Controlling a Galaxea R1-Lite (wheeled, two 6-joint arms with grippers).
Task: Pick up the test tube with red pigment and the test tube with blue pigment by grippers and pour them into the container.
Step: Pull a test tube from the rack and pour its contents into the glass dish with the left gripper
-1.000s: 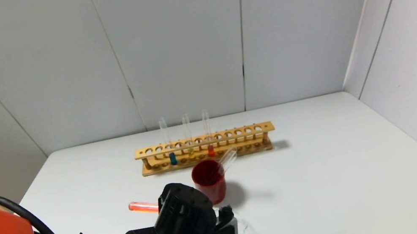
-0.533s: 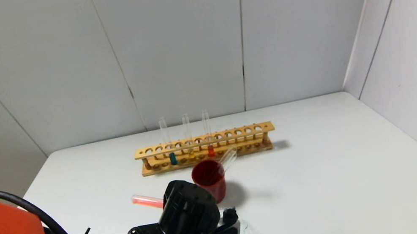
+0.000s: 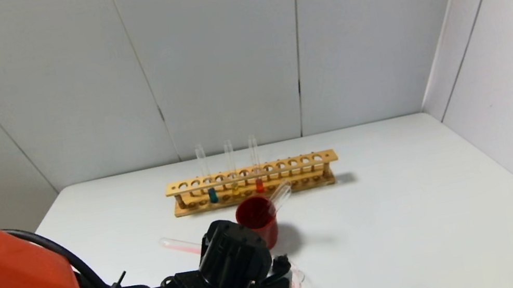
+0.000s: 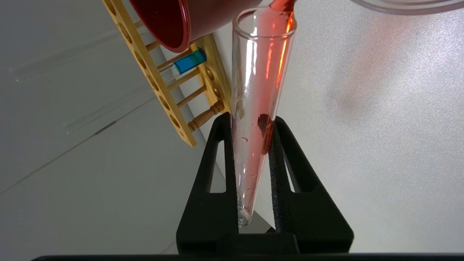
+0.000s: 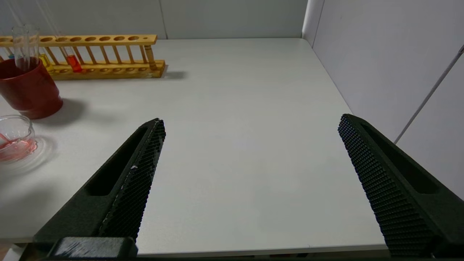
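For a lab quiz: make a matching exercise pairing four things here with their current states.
1. test tube with red pigment
2. test tube with blue pigment
3. glass beaker
4. right claw

a. standing in the wooden rack
b. open, holding nothing
c. gripped in the left claw, tipped
d. holds a little red liquid

Pairs: 1-c, 2-a, 3-d, 4-b

My black left gripper [image 4: 253, 170] pinches a clear tube [image 4: 259, 108] streaked orange-red; dark red cup [image 3: 258, 222], honey-yellow rack [image 3: 252, 183].
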